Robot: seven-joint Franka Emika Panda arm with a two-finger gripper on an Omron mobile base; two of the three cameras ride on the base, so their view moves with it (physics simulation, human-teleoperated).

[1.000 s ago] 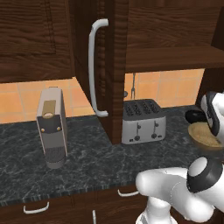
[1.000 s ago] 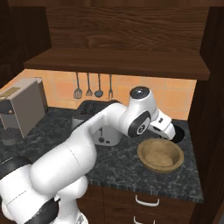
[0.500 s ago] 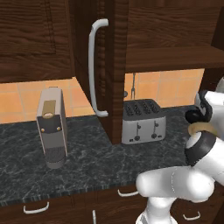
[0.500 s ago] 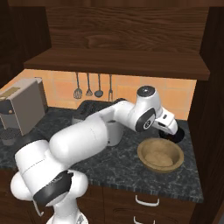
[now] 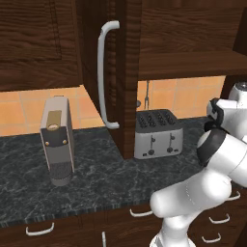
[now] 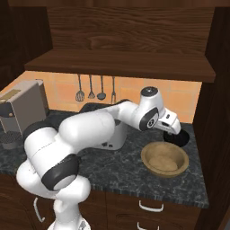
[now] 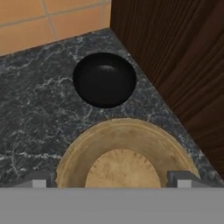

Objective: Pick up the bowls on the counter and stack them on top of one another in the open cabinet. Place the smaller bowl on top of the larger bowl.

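Since the earlier frame the arm has swung right, carrying the gripper over the bowls. Its jaws stand wide, holding nothing. In the hand view the tan bowl lies just below them, the black bowl just beyond at 12 o'clock, both on the counter. A toaster sits leftward.

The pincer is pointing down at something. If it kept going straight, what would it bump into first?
Most likely the big tan-brown bowl. The open pincer points down with that bowl right between its fingertips. The small black bowl sits farther along on the counter, so it would probably be missed.
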